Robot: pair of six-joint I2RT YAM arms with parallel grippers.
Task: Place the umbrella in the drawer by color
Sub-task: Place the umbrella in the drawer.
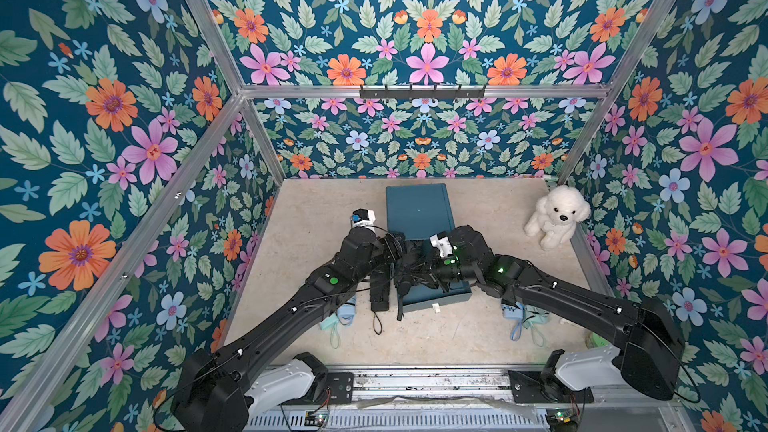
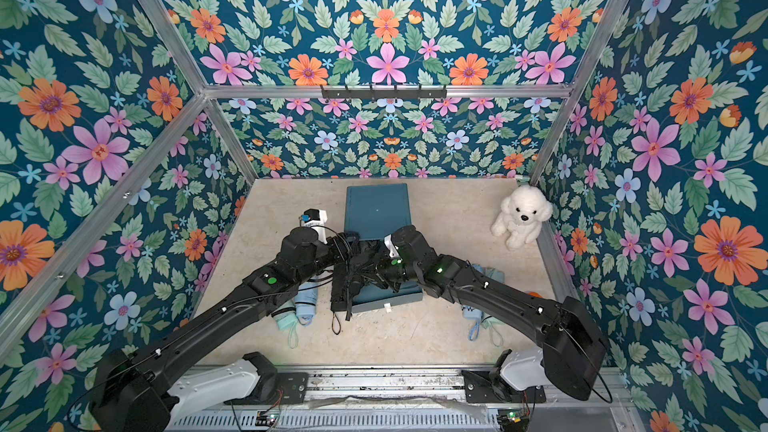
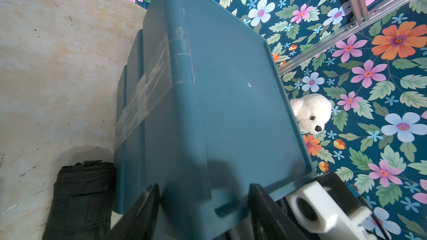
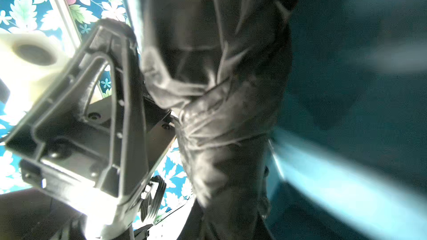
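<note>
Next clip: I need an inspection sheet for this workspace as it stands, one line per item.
surface: beige table, carrying the things below.
job's things: teal drawer unit with one drawer pulled out; black umbrella held over it; second black umbrella lying beside the drawer; left pale umbrellas and right pale umbrellas on the table.
clutter: plush dog in the far corner.
grippers: left gripper has its fingers apart at the unit; right gripper appears shut on the black umbrella.
cables: thin lead clipped along the left arm.
surroundings: floral walls, aluminium frame.
</note>
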